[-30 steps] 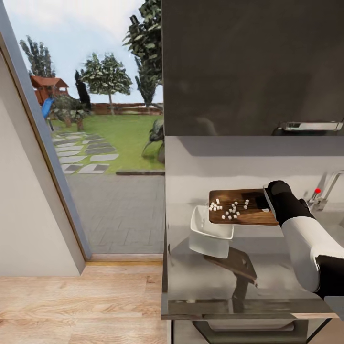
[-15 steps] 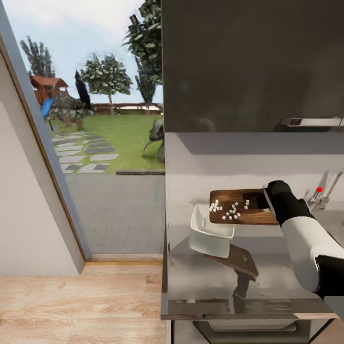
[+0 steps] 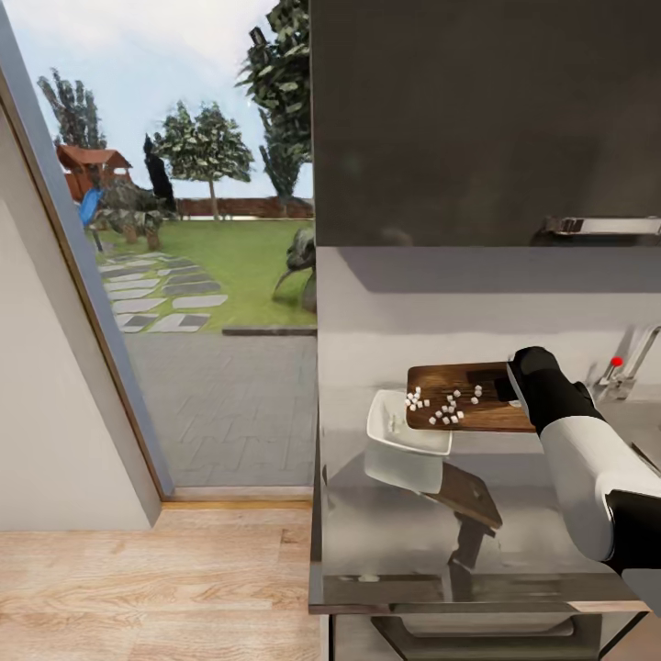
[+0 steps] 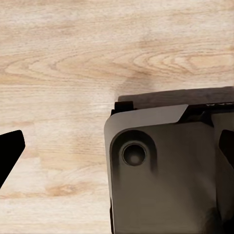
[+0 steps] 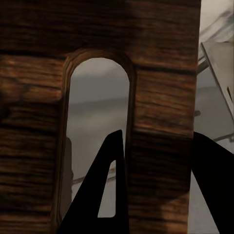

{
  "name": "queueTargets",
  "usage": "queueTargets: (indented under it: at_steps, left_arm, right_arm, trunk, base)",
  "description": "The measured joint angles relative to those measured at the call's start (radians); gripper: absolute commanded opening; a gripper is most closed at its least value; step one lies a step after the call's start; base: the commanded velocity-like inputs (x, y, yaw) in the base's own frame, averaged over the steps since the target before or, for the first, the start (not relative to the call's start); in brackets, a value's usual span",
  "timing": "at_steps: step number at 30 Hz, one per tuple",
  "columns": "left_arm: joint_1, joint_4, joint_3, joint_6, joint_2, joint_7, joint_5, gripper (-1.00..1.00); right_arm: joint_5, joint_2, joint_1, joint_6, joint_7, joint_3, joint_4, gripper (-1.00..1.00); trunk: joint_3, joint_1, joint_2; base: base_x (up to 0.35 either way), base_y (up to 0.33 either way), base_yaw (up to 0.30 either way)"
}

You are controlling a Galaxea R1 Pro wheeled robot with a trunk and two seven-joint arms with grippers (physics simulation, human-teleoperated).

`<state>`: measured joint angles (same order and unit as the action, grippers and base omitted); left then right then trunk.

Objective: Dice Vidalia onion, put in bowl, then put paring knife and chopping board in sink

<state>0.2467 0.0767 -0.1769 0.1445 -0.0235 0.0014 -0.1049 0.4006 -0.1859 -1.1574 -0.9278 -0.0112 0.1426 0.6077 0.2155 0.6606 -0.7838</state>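
The right arm [image 3: 588, 459] reads as a chain of smooth, rounded shells in the head view — a glossy black wrist section nearest the gripper, then a thick white forearm casing, then a black band at the picture's edge. A thin grey plate edges the black wrist where it faces the chopping board. The right wrist view shows two flat black fingers [image 5: 109, 195], tapered to points, one with a narrow slot cut through it. The left wrist view shows a black fingertip [image 4: 9, 153] and a matte grey-brown housing [image 4: 161, 170] with rounded corners — a round recessed socket sits in it.
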Motion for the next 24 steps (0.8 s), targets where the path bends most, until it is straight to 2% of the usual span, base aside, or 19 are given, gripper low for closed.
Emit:
queueTargets:
  at_steps: [24]
  left_arm:
    - [0.000, 0.000, 0.000, 0.000, 0.001, 0.000, 0.000, 1.00]
  right_arm:
    - [0.000, 0.000, 0.000, 0.000, 0.002, 0.000, 0.000, -1.00]
  trunk:
    - [0.000, 0.000, 0.000]
  base:
    - [0.040, 0.038, 0.000]
